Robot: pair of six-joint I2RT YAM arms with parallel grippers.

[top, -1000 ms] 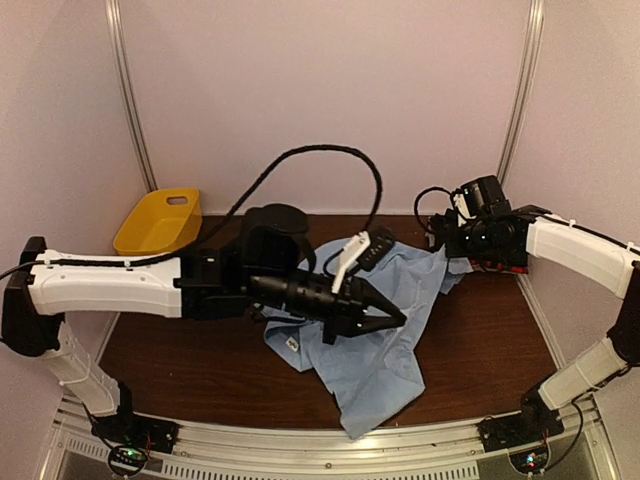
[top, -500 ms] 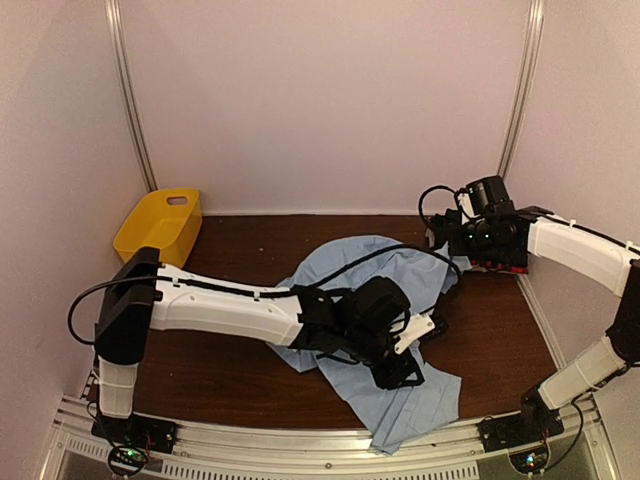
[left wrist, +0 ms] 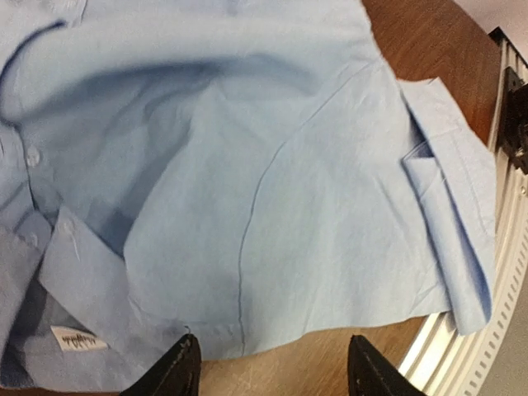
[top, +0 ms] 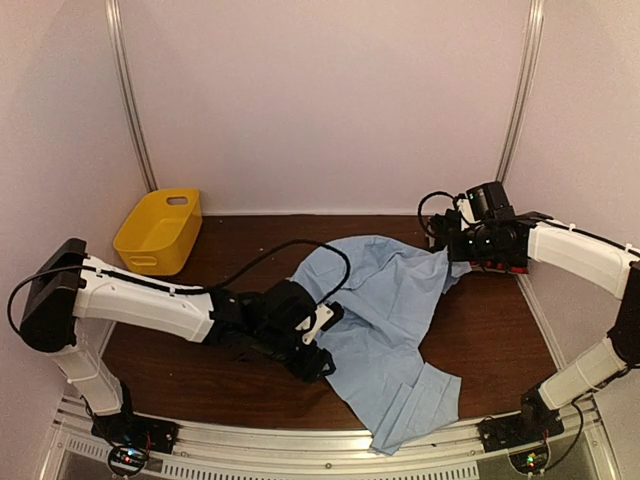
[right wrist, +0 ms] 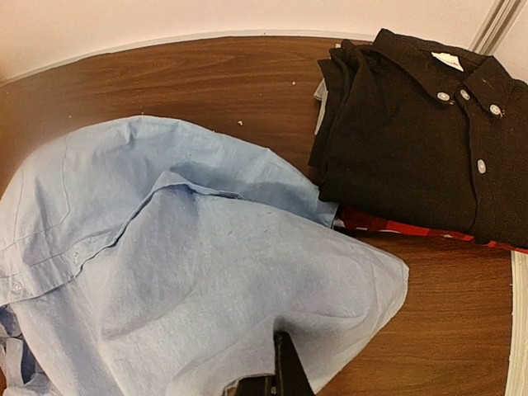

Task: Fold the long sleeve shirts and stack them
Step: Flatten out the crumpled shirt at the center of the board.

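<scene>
A light blue long sleeve shirt (top: 385, 310) lies crumpled across the middle of the brown table, one end reaching the near edge. My left gripper (top: 312, 362) sits low at the shirt's left edge and is open. In the left wrist view, its fingertips (left wrist: 183, 367) frame bare wood just short of the blue hem (left wrist: 272, 247). My right gripper (top: 450, 252) is shut on the shirt's far right corner, and the cloth bunches over its finger (right wrist: 285, 367). A folded black shirt (right wrist: 412, 124) lies on a red-edged one (right wrist: 396, 224) beside that corner.
A yellow plastic basket (top: 160, 230) stands at the back left against the wall. The metal rail (top: 330, 455) runs along the table's near edge, close to the shirt's lower end (left wrist: 462, 247). White walls enclose the table on three sides.
My left gripper has opened, let go of the blue shirt and drawn back down to the left. The shirt has dropped and spread flatter on the table. The right arm has stayed put.
</scene>
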